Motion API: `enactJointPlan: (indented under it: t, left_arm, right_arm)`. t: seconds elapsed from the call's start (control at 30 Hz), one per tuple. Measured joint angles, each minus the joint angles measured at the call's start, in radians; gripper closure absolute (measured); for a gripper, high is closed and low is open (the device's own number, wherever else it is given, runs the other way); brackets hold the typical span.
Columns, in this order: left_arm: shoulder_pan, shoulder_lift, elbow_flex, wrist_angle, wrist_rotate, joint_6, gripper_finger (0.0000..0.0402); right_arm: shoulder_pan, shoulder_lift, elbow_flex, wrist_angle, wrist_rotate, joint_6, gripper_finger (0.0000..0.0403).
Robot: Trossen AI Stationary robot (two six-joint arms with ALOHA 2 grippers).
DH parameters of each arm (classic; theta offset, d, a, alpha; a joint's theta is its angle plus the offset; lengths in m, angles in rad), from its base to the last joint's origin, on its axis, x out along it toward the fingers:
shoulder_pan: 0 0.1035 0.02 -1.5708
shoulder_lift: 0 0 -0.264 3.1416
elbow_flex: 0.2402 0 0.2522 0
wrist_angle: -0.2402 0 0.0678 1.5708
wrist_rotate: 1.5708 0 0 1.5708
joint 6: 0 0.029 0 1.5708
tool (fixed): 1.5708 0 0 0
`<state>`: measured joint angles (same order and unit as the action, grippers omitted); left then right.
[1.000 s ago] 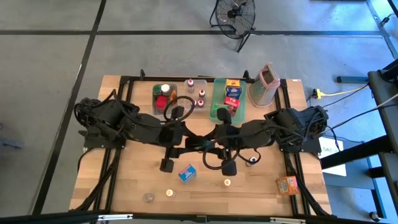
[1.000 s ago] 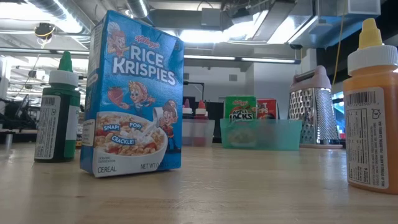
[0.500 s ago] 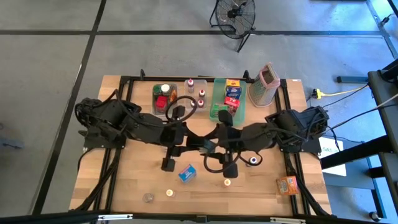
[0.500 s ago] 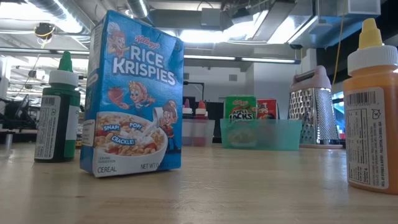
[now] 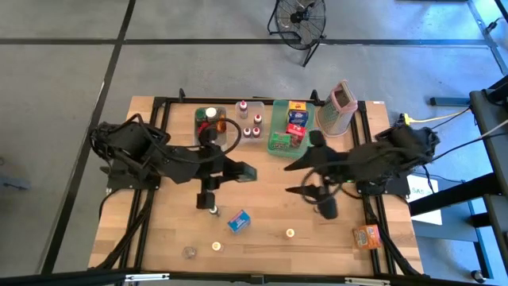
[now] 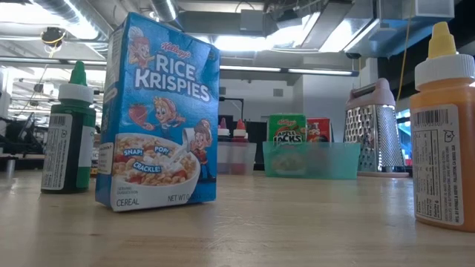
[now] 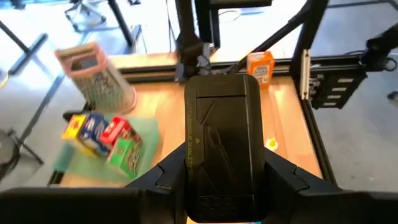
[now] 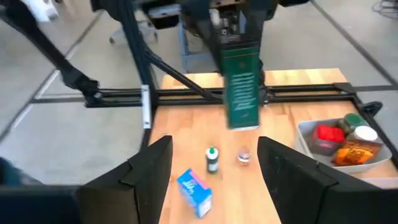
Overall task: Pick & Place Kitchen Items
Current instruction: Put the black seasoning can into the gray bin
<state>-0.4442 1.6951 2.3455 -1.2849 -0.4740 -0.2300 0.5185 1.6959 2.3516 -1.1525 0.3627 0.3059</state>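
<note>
My left gripper hangs over the table's middle, shut on a dark green box with a pale label, which fills the left wrist view. My right gripper is open beside it to the right, pointing left, with nothing between its fingers. A blue cereal box stands upright on the wood. A small green-capped bottle and an orange bottle stand near it. An orange box lies by the near right corner. My left gripper pinches the green box between its two fingers, one on each long side of the box. The box sticks out ahead of the fingers, along them, toward the table's right. It is lifted clear of the table, slanting downward at its free end.
A green tray with small boxes and a clear bin with jars sit along the far edge, next to a second bin with tiny bottles. The tall grater stands far right. Small jars dot the near edge.
The two arms, crossed over the table's middle a second ago, have drawn apart: the left gripper toward the left edge, the right gripper toward the right edge. The green box now shows in the left gripper, and the green-capped bottle has been uncovered.
</note>
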Motion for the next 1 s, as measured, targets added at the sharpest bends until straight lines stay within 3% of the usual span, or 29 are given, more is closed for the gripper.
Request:
enactJointPlan:
  t: [0.23, 0.43, 0.7, 1.0]
  left_arm:
    - [0.024, -0.032, 0.000, -0.095, -0.004, -0.062, 0.0274]
    - [0.086, -0.054, 0.000, -0.153, 0.003, 0.005, 0.0274]
    - [0.262, -0.102, 0.000, -0.219, 0.135, 0.127, 0.0275]
    - [0.524, -0.147, 0.000, -0.287, 0.330, 0.192, 0.0275]
  right_arm:
    - [0.095, -0.070, 0.000, 0.092, -0.010, -0.013, 0.0164]
    - [0.155, -0.163, 0.000, 0.141, -0.048, -0.115, 0.0164]
    - [0.164, -0.247, 0.000, 0.103, 0.091, -0.167, 0.0164]
    - [0.163, -0.280, 0.000, -0.013, 0.365, -0.167, 0.0164]
